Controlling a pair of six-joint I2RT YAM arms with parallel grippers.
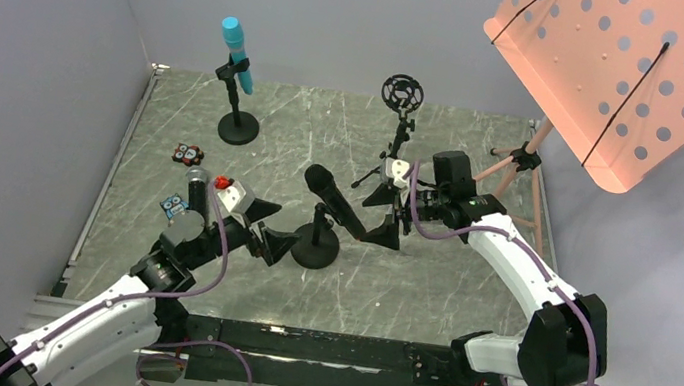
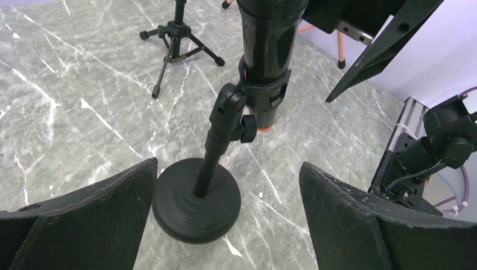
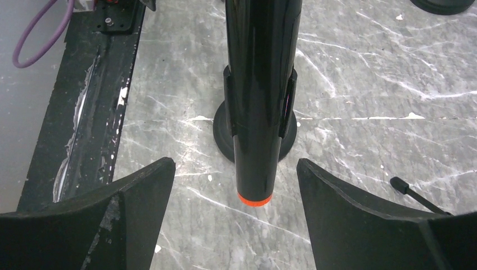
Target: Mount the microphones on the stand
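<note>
A grey marble-patterned tabletop [image 1: 444, 298], walled in pale grey, carries three mic stands. Take the round-base stand [image 1: 315, 247] in the middle as the mark. Its clip [image 2: 263, 93] grips the black microphone with the orange end cap [image 1: 335, 200], which is tilted with its head up and its cap end down, well above the table. The seating looks done. The left gripper [image 1: 270, 228] stands wide apart, both fingers to the left of that stand, holding nothing. The right gripper [image 1: 383, 216] is spread too, flanking the mic's lower end without contact, probably because the clip bears the weight. Well behind this stand and to its left, a second round-base stand [image 1: 237, 126] holds the turquoise microphone [image 1: 237, 52]. Behind it to the right, the tripod stand's shock-mount ring [image 1: 403, 93] is empty. The silver-headed microphone [image 1: 197, 188] rests on the table left of the middle stand, partly behind the left arm, and is probably meant for that ring.
</note>
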